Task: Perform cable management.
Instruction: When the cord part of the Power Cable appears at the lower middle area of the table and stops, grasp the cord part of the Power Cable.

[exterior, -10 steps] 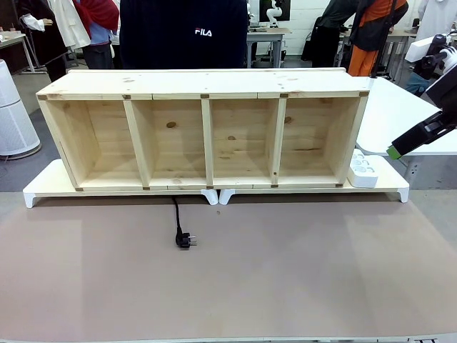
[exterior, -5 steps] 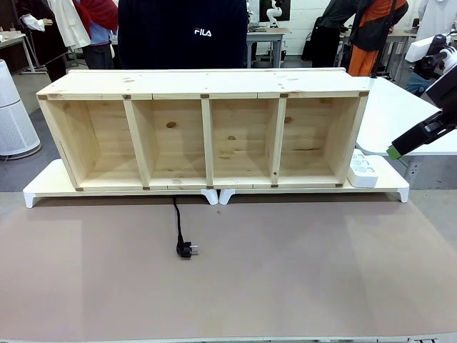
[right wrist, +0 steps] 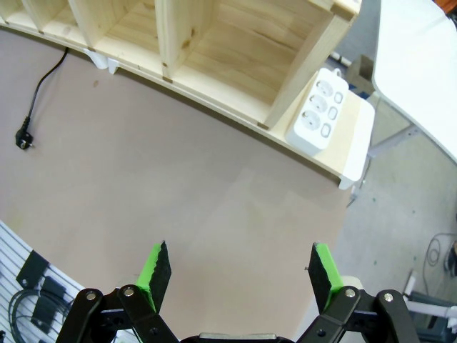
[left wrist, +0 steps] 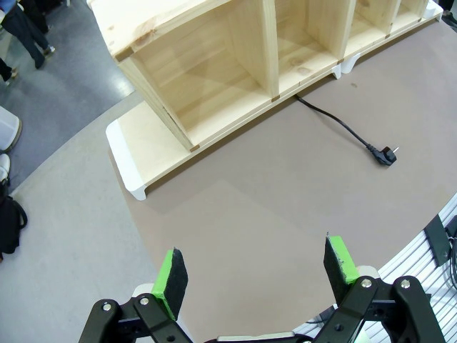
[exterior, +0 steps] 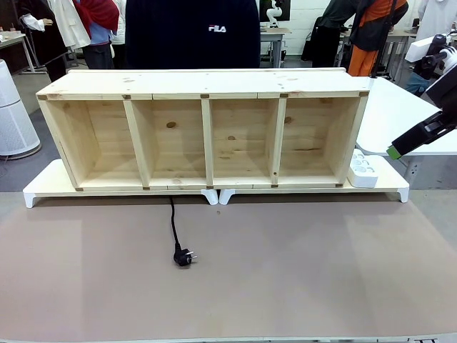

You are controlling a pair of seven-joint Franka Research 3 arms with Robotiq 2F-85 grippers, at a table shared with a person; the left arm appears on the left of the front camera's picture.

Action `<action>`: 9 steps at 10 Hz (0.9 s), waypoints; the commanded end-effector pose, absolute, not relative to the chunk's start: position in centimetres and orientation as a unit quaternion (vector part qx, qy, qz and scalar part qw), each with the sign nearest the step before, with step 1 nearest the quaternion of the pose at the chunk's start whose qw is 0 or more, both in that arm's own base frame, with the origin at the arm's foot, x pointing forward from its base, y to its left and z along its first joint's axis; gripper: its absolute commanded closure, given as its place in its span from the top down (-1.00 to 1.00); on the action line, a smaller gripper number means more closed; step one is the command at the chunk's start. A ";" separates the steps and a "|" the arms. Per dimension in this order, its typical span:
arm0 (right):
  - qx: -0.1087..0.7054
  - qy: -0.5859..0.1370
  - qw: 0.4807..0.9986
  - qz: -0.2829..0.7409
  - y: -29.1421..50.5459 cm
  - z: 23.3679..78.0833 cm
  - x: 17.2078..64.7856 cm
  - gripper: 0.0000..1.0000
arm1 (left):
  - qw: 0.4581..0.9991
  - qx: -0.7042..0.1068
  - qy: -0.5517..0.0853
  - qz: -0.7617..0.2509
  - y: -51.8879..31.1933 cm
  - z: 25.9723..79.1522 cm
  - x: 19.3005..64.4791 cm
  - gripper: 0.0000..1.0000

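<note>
Since a second ago the cable [exterior: 171, 218] has been shifting: its black plug [exterior: 183, 257] is now lying nearer to us and a touch further left on the worktop [exterior: 300, 279]. The person [exterior: 193, 32] in the dark top at the far side is standing a little more to the right.

We are seeing the cable coming out from under the near edge of the left white riser [exterior: 43, 187], below the second compartment from the left of the wooden shelf unit [exterior: 207, 94]. It is running toward the near side in a gentle curve. The plug is resting on the brown surface, well apart from everything else. The white power strip [exterior: 363, 170] is sitting on the right white riser [exterior: 389, 187], just beside the shelf unit's right wall, with its sockets facing up.

We are holding our left hand [left wrist: 253, 261] above the near left part of the worktop, fingers spread wide and gripping nothing. Our right hand [right wrist: 240, 259] is hanging at the right side, near the power strip's end, likewise spread fully apart and empty.
</note>
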State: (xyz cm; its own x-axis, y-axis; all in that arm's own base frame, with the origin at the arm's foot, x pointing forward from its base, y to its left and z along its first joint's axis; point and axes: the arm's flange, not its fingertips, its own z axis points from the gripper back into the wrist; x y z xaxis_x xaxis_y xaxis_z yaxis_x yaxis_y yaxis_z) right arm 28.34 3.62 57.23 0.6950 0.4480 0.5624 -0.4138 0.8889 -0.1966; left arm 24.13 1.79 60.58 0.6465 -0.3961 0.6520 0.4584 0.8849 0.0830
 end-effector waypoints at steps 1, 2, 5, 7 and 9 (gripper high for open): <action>-0.027 -0.312 0.920 0.234 3.6 57.2 28.4 1.00 | 0.905 -0.047 -0.351 -0.236 1.8 60.7 24.0 1.00; -0.027 -0.312 0.920 0.234 3.6 57.2 28.4 1.00 | 0.905 -0.047 -0.351 -0.236 1.8 60.7 24.0 1.00; -0.027 -0.312 0.920 0.234 3.6 57.2 28.4 1.00 | 0.905 -0.047 -0.351 -0.236 1.8 60.7 24.0 1.00; -0.027 -0.312 0.920 0.234 3.6 57.2 28.4 1.00 | 0.905 -0.047 -0.351 -0.236 1.8 60.7 24.0 1.00; -0.027 -0.312 0.920 0.234 3.6 57.2 28.4 1.00 | 0.905 -0.047 -0.351 -0.236 1.8 60.7 24.0 1.00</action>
State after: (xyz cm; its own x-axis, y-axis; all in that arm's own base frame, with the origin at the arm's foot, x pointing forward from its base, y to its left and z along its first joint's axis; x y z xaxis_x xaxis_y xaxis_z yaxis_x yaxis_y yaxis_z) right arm 28.34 3.62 57.23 0.6950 0.4480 0.5624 -0.4138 0.8889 -0.1966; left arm 24.13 1.79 60.58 0.6465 -0.3961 0.6520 0.4584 0.8849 0.0830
